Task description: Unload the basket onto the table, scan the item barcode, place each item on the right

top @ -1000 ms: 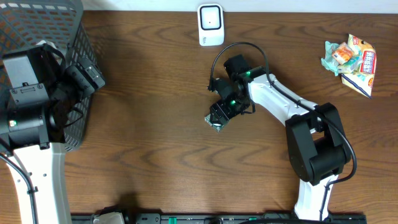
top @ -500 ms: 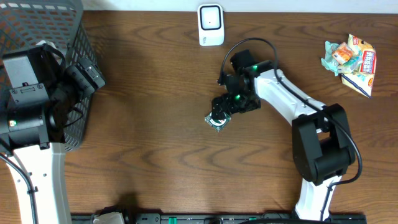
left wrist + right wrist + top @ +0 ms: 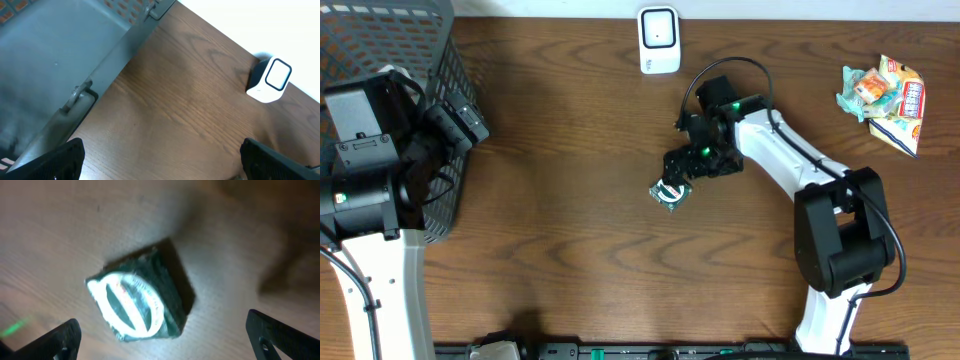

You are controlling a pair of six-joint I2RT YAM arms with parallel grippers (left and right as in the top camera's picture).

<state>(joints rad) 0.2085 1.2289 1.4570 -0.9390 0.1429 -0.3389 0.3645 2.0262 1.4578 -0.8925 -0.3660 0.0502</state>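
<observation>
The item is a small dark green packet with a white oval print, lying flat on the wooden table. In the right wrist view the item lies just ahead of my right gripper, whose fingers stand wide apart and touch nothing. From overhead, the right gripper hovers just up and right of the packet. The white scanner stands at the table's far edge, and the left wrist view shows the scanner at upper right. My left gripper is open and holds nothing, beside the basket.
A grey mesh basket fills the far left corner, and its wall lies close in the left wrist view. A heap of colourful snack packets lies at the far right. The left arm stands against the basket.
My right gripper has opened fully and drawn back up and to the right, leaving the green packet lying on the table. The left arm has not moved.
</observation>
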